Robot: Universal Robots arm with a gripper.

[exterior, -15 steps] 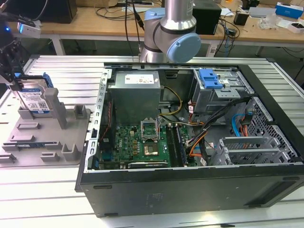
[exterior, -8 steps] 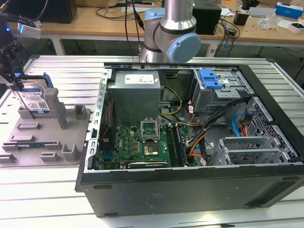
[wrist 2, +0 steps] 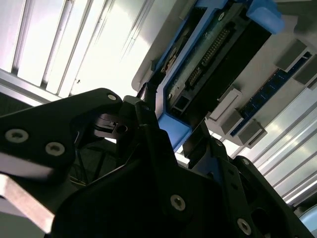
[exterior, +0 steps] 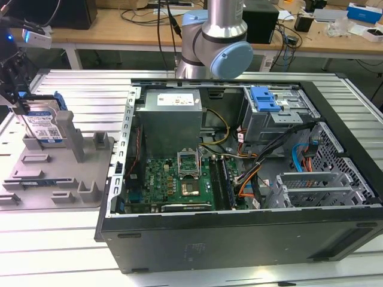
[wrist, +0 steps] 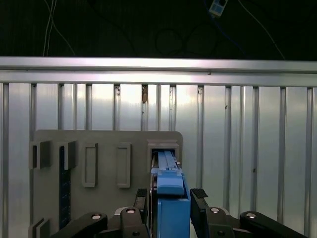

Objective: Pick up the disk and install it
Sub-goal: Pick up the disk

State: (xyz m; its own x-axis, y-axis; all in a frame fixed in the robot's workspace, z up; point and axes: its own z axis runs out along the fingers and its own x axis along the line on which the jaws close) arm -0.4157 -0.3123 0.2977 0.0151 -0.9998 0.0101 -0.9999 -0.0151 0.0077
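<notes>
The disk (exterior: 46, 125), silver with a white and blue label and a bright blue bracket, stands on edge in a slot of the grey fixture plate (exterior: 60, 176) at the exterior view's far left. My gripper (exterior: 17, 95) sits at its upper end. In the first wrist view the black fingers (wrist: 199, 198) press on both sides of the blue bracket (wrist: 171, 213), and the disk's far end still sits in the fixture's slot (wrist: 163, 151). The second wrist view shows the gripper (wrist 2: 173, 134) straddling the disk (wrist 2: 208, 54) at its connector edge.
An open computer case (exterior: 239, 239) lies on the slatted metal table (exterior: 84, 89), with a motherboard (exterior: 173, 179), a power supply (exterior: 170, 116) and a drive cage carrying a blue latch (exterior: 265, 98). The arm's elbow (exterior: 218, 45) hangs over the case's far side. Wooden benches stand behind.
</notes>
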